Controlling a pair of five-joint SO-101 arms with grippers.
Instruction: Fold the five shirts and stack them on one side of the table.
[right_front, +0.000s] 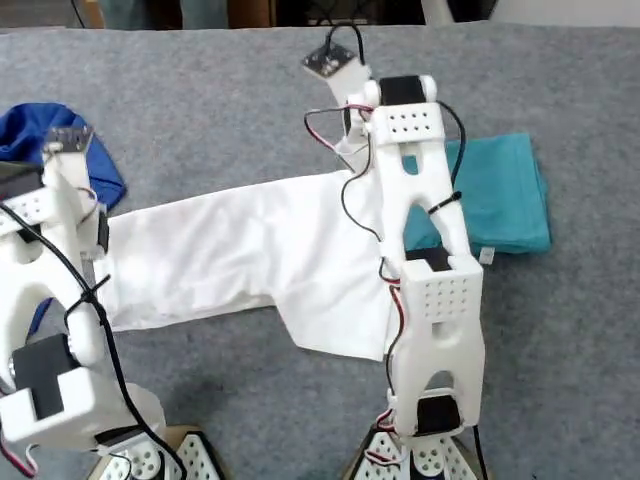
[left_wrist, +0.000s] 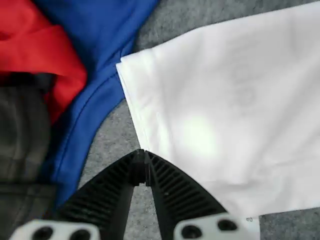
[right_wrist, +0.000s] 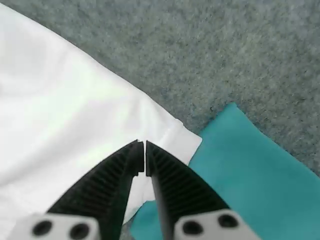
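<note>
A white shirt (right_front: 250, 260) lies spread across the middle of the grey table. My left gripper (left_wrist: 141, 156) is shut and empty above its edge at the left end (right_front: 100, 240), next to a blue shirt (left_wrist: 100, 30) and a red shirt (left_wrist: 35, 45). My right gripper (right_wrist: 141, 146) is shut and empty above the white shirt (right_wrist: 65, 115) near its far right corner (right_front: 350, 140), where the cloth overlaps a folded teal shirt (right_wrist: 240, 175). The teal shirt (right_front: 500, 195) rests flat at the right. The blue shirt (right_front: 50, 140) is bunched at the far left.
A dark garment (left_wrist: 20, 145) lies under the red one by the left gripper. The right arm (right_front: 430, 260) stretches over the white shirt's right end and the teal shirt's near edge. Bare grey table (right_front: 200, 90) runs along the far side.
</note>
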